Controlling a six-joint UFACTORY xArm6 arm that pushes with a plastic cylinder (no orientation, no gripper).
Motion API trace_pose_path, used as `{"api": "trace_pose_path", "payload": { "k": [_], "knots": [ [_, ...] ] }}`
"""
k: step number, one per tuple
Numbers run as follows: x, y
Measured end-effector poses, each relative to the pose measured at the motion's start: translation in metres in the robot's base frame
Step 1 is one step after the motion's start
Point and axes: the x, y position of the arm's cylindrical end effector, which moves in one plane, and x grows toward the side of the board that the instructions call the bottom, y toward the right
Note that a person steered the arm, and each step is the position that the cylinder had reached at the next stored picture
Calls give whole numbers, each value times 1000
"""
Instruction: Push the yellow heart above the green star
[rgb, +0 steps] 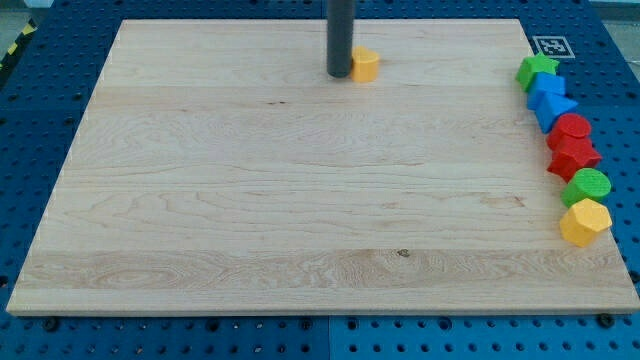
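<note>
Touching the yellow heart (366, 64) from the view's left with my tip (339, 75), holding nothing, near the board's (300, 200) top edge; green star (537, 69) well apart at the view's right, heading a block column.

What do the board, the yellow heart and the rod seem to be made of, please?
The board looks like pale wood with a matt finish: grain lines and a small knot show. The yellow heart seems to be moulded plastic, uniform in colour and smooth. The rod looks like dark, slightly glossy metal or plastic; I cannot tell which. My tip stands against the heart's left side in the view.
</note>
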Motion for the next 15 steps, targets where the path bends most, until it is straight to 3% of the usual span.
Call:
{"api": "trace_pose_path", "payload": {
  "k": [3,9,11,15],
  "knots": [
    [0,32],
    [14,32],
    [-10,26],
    [-11,80]
  ]
}}
